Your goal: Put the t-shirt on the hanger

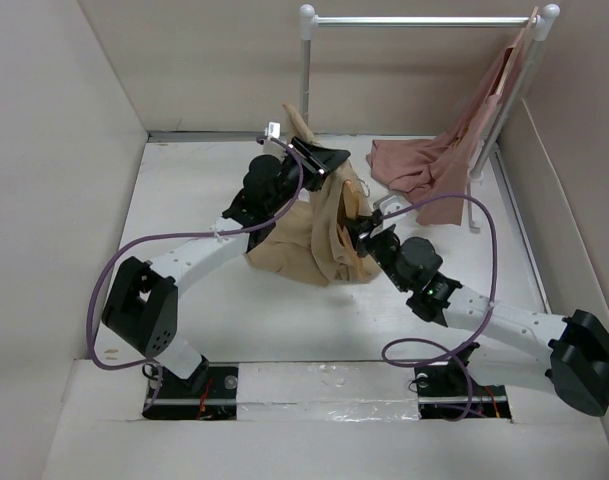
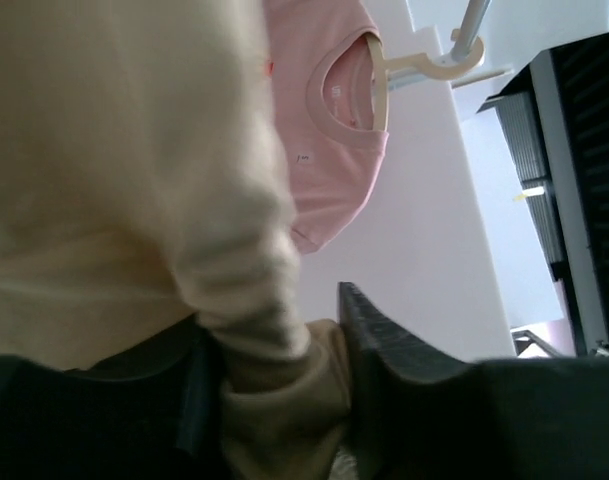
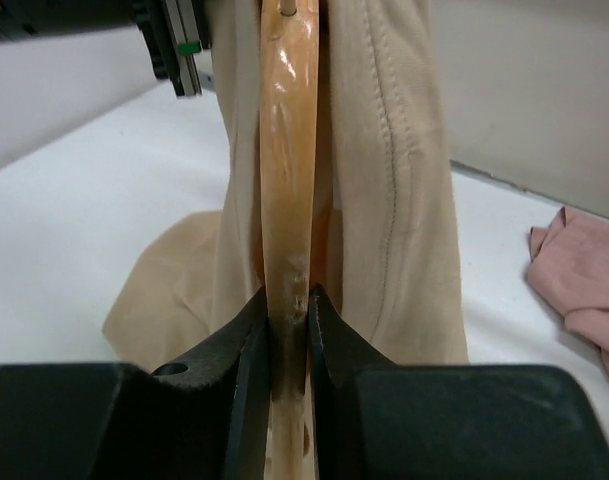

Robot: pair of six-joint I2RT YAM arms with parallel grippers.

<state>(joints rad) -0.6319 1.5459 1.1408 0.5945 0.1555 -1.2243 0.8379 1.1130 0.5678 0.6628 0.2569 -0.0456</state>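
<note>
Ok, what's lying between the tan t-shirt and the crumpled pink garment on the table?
Nothing: a bare strip of white table separates the t-shirt from the pink garment. It shows clearest in the right wrist view.

No wording can be read anywhere; the small tag point(image 2: 302, 157) on the pink garment point(image 2: 329, 200) is too blurred.

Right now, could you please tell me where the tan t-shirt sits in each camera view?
Top external: the t-shirt sits at centre, in a bunched heap.
Left wrist: the t-shirt fills the left half, down to the bottom edge.
Right wrist: the t-shirt hangs centre-right, behind the hanger.
Shared landmark: the pink garment, right of it in all three.
</note>
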